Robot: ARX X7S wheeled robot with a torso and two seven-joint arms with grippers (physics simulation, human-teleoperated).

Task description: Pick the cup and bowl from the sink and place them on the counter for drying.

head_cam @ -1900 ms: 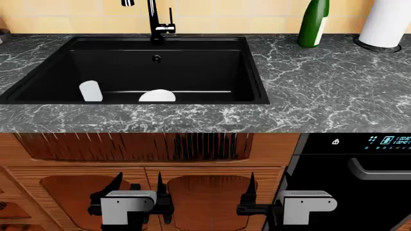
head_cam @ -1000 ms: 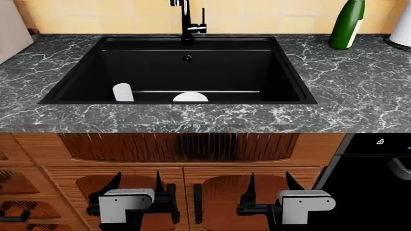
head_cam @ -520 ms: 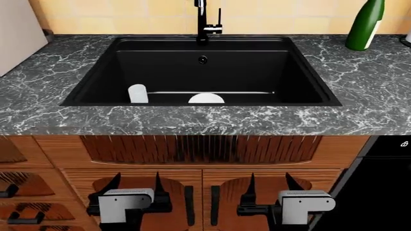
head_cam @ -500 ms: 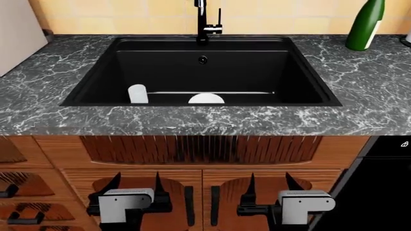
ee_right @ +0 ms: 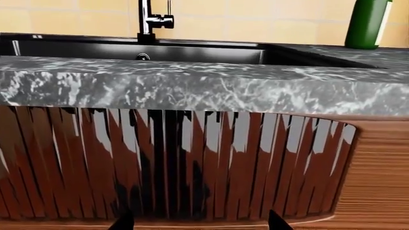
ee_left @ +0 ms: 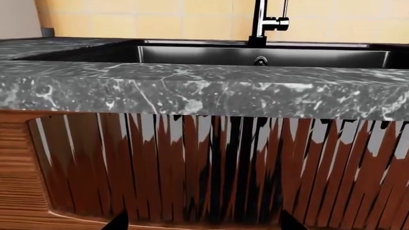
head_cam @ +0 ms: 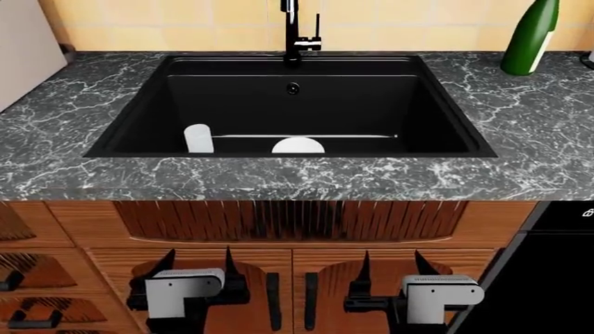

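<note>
Cup (head_cam: 199, 138) and bowl (head_cam: 298, 145) sitting in sink (head_cam: 139, 118), mid-frame, well above both grippers; left gripper (head_cam: 196, 268) and right gripper (head_cam: 389, 268) hanging low, fingers spread, gripping nothing.

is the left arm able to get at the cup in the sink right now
Probably not yet. The left gripper hangs open below the counter edge, facing the cabinet front, while the cup stands inside the sink. It must rise over the rim first.

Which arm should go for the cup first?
Left, probably. The cup stands at the sink's near-left side, almost straight above the left gripper. The right gripper sits further over, nearer the bowl. Both hang low before the cabinet, jaws open.
</note>
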